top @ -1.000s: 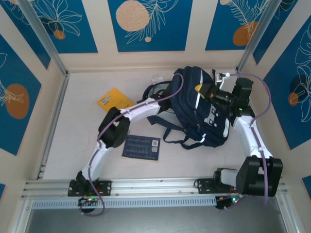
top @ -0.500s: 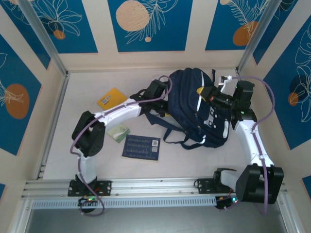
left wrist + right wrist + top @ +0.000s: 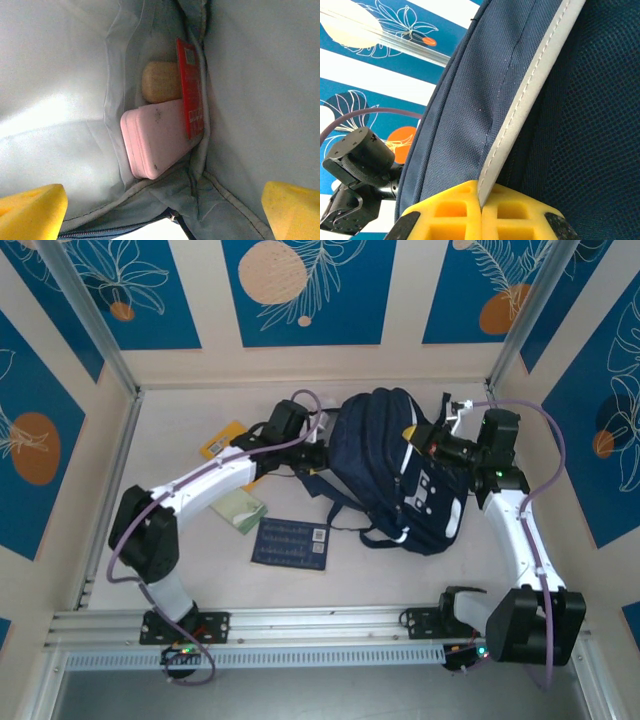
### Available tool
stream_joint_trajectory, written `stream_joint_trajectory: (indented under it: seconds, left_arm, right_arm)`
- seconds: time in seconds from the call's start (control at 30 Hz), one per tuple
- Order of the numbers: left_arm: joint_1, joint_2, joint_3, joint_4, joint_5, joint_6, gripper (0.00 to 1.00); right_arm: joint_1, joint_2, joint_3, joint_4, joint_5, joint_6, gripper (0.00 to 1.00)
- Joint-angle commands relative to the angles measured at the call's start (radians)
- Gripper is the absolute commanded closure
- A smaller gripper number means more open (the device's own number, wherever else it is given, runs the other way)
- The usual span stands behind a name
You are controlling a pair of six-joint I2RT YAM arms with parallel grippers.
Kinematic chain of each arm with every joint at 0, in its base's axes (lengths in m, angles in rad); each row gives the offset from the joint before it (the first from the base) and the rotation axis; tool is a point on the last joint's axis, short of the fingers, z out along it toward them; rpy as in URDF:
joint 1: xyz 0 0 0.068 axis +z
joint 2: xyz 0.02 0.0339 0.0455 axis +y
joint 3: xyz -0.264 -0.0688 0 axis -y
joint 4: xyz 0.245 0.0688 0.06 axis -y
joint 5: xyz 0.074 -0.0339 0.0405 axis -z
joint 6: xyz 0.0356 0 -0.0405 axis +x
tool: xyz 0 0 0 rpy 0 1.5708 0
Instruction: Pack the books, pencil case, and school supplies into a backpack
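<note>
Top external view, from the left: a yellow-orange book (image 3: 222,440) lies flat on the table (image 3: 180,540) toward the back, partly under the left arm. Nearer the front sits a pale green packet (image 3: 241,510), and just beside it to the right a dark navy book (image 3: 290,542) with a small white label at its corner. The left arm reaches across them, and the left gripper (image 3: 320,455) is at the mouth of the backpack (image 3: 400,480), which lies on its side in the right half of the table with its straps trailing toward the navy book. In the left wrist view, the left gripper (image 3: 160,212) has its yellow fingertips (image 3: 30,207) spread wide apart, looking into the grey lining (image 3: 60,75); down in the fold sit a pink case (image 3: 155,142), a tan block (image 3: 160,82) and a red packet (image 3: 190,95) standing on edge against them. At the backpack's right side, the right gripper (image 3: 420,435) grips the bag. In the right wrist view, its fingers (image 3: 481,205) are pressed together on a pale stripe (image 3: 530,90) of the navy fabric.
</note>
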Motion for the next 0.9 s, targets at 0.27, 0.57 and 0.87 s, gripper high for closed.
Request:
stream_joint_trajectory:
  seconds: [0.27,0.57,0.87]
  left_arm:
    - [0.052,-0.208,-0.167,-0.007,0.083,0.054,0.0]
    - [0.052,-0.284,-0.13,-0.073,0.026,0.093,0.0]
    - [0.062,-0.414,-0.145,-0.226,-0.168,0.169,0.0]
  right_arm:
    - [-0.007,-0.008,0.075,-0.102,0.141,-0.107,1.0]
    - [0.113,0.052,0.256,-0.373,0.392,-0.3,1.0]
    - [0.173,0.053,0.414,-0.528,0.689,-0.453,1.0]
